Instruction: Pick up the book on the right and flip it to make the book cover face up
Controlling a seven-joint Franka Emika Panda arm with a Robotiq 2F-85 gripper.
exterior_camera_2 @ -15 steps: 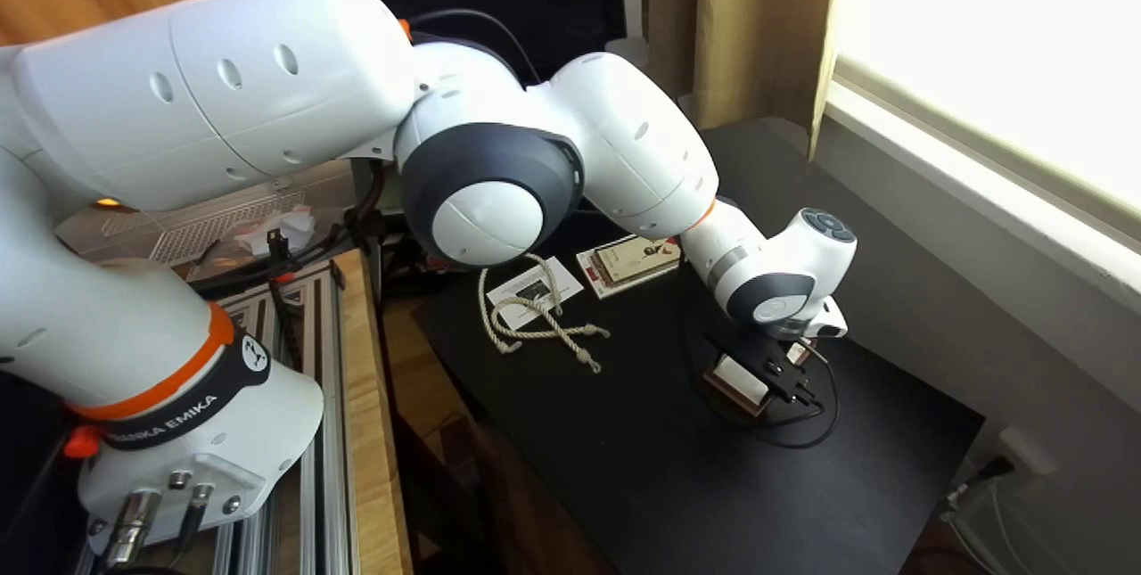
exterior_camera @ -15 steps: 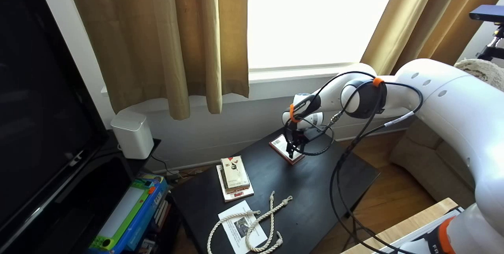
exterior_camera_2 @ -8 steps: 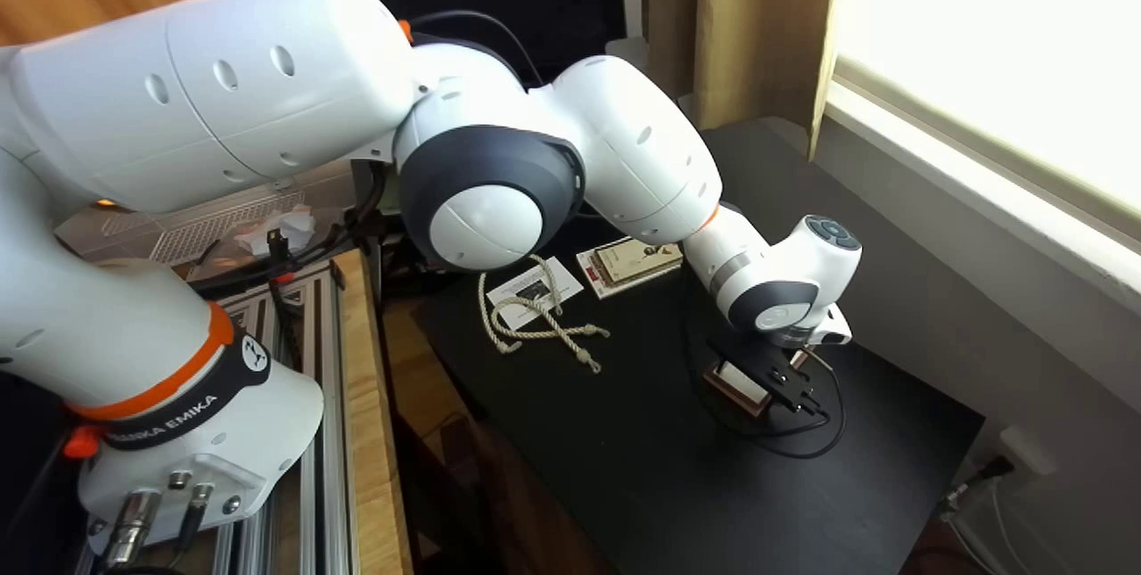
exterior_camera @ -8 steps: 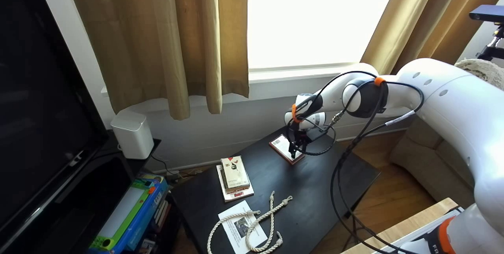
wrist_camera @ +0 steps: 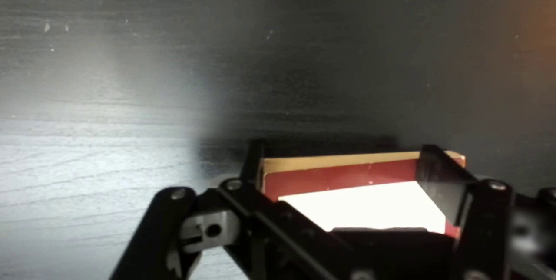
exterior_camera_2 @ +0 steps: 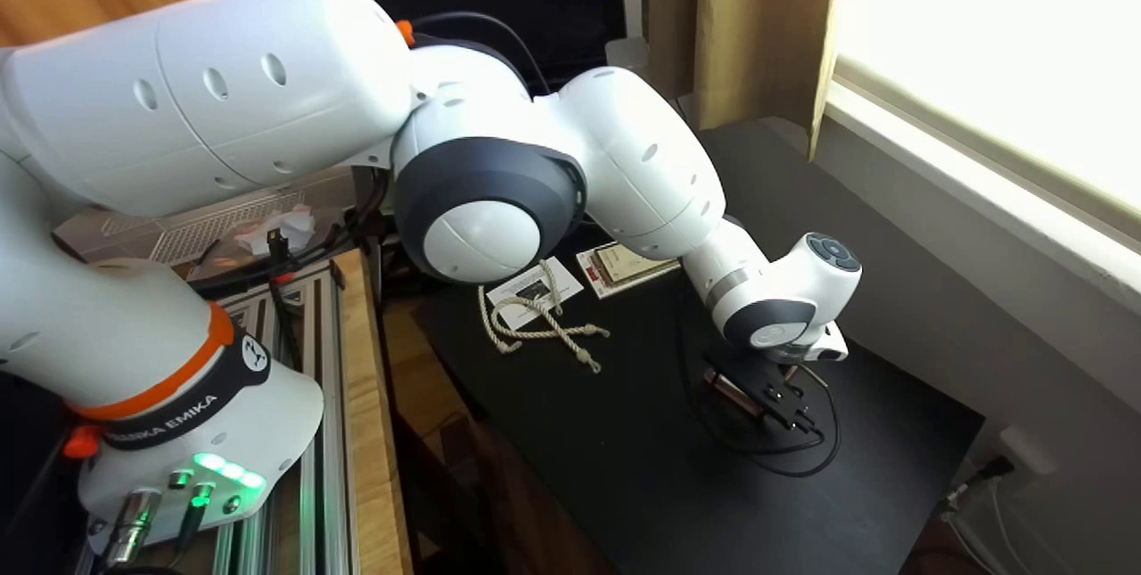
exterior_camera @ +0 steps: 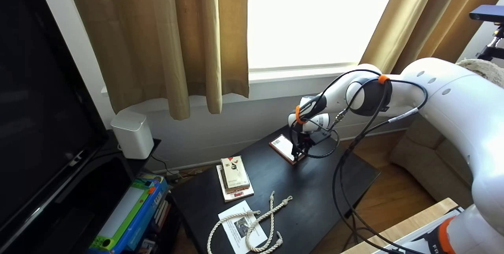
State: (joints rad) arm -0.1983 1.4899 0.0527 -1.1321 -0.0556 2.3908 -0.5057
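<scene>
The gripper (wrist_camera: 343,154) hangs released, 2 fingers (wrist_camera: 445,184) apart at 1 end of the book (wrist_camera: 369,206), white side up below on the desk (wrist_camera: 130,54); contact is hard to judge.

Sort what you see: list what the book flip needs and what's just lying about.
For the flip:
red-bordered book, white face up
gripper, open at one end of it

Just lying about:
book stack
rope
printed sheet, partly under the rope

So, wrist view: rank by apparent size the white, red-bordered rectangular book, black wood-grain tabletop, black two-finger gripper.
1. Black tabletop
2. Black two-finger gripper
3. Red-bordered book, partly hidden
The gripper is nearer the camera, so its lead over the book is apparent only.
</scene>
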